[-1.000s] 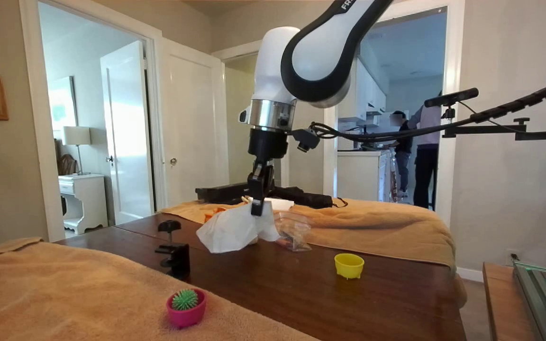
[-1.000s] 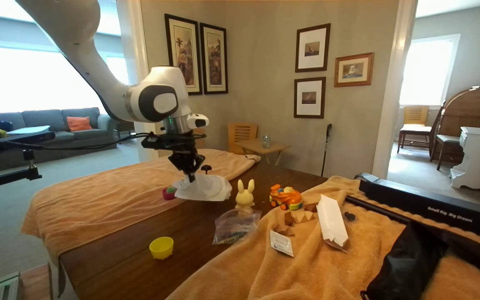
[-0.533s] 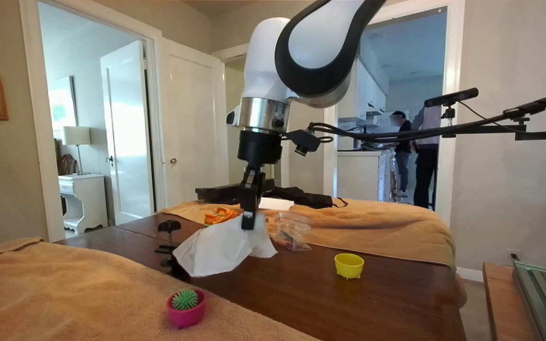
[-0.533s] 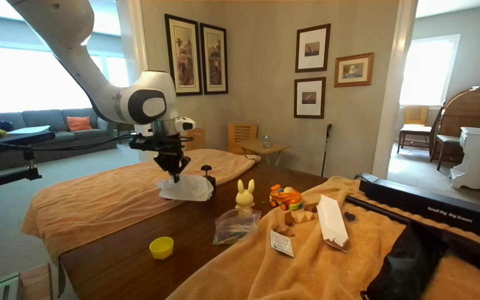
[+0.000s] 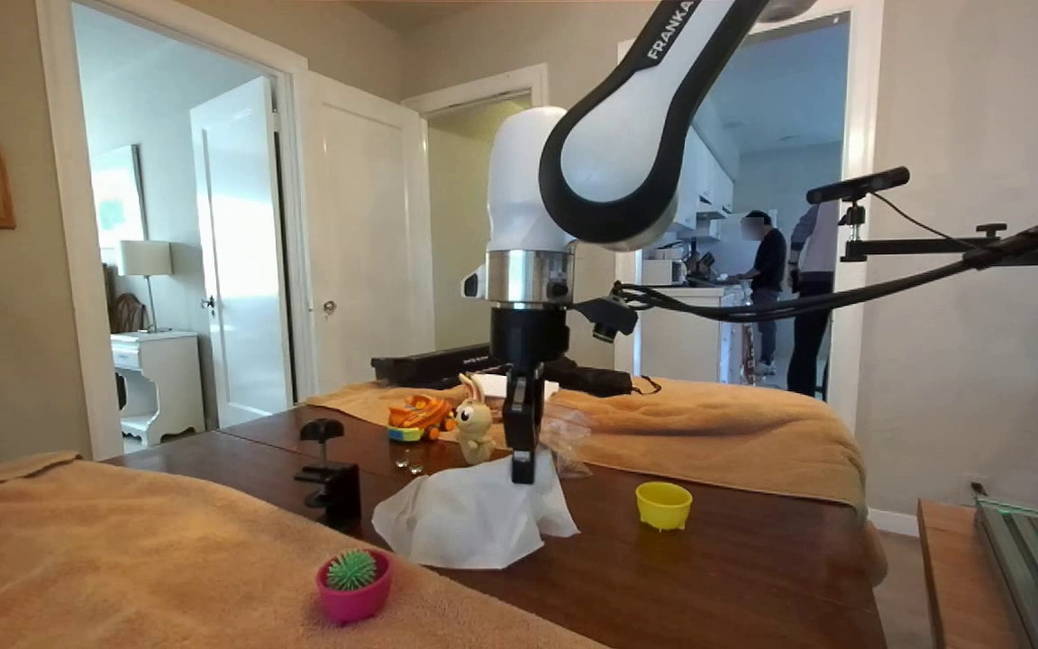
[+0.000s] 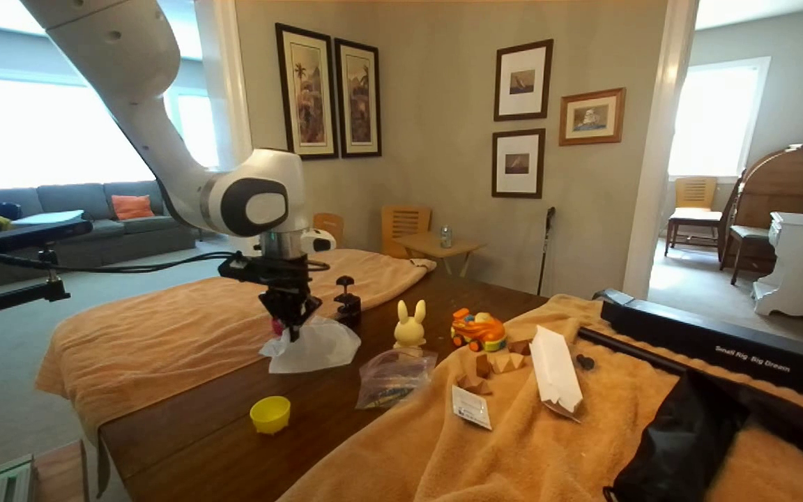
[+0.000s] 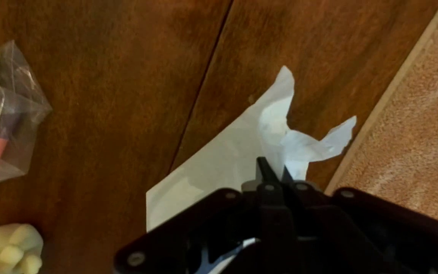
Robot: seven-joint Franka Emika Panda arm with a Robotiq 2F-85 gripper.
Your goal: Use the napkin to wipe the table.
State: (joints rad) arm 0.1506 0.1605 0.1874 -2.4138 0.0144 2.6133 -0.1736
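the tool (image 7: pixel 274 168), nearly closed, pinches the crumpled napkin (image 5: pixel 469 518), which drapes beneath it over the surface (image 5: pixel 663 586).

Missing part of the napkin (image 7: pixel 219 163) in the wrist view, blocked by the gripper (image 7: pixel 273 166)! Left of the napkin, seeing the plastic bag (image 7: pixel 19 144) cut off at the edge, the bunny toy (image 7: pixel 8 247) too. Just beyond the napkin in an exterior view, catching shiny specks (image 5: pixel 404 464), too small to name! Beyond the napkin in an exterior view, barely glimpsing the pink bowl (image 6: pixel 277 327) behind the gripper.
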